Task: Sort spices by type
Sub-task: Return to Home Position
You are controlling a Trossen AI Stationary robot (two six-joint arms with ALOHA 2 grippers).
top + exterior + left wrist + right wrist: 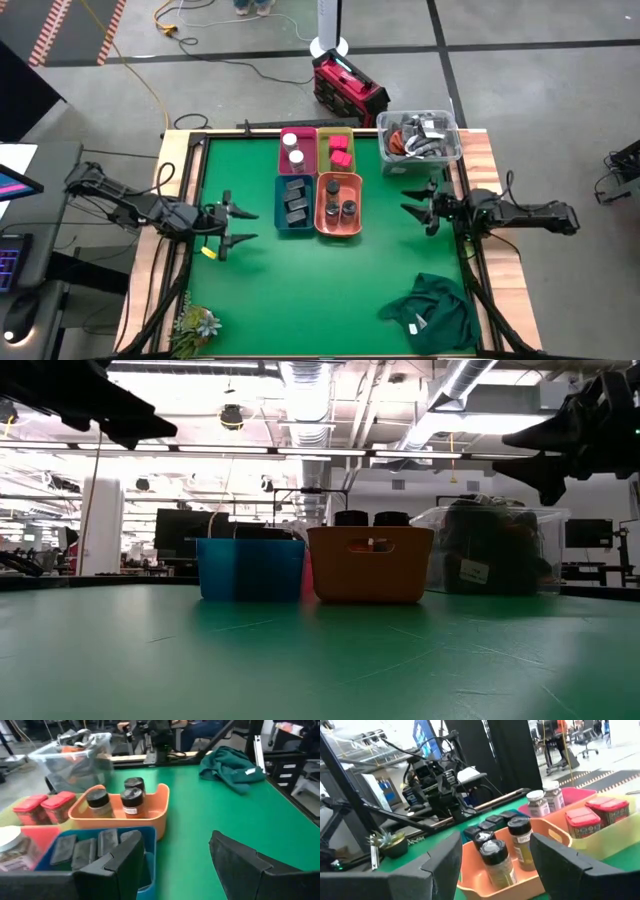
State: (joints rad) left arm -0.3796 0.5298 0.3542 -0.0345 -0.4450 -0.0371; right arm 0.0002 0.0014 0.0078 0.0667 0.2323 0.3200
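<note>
Spread wide and empty, the left gripper (245,225) hovers left of the bins; the right gripper (410,200), equally agape, hangs opposite. Grey tins (296,200) fill the blue bin (278,205), dark round jars (340,205) the orange bin (338,229), white-capped jars (293,148) the pink bin (308,162), and red blocks (340,150) the yellow-green bin (324,165). The jar labels are unreadable.

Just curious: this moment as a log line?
spices in bins | left fingers open, left side | right fingers open, right side
</note>
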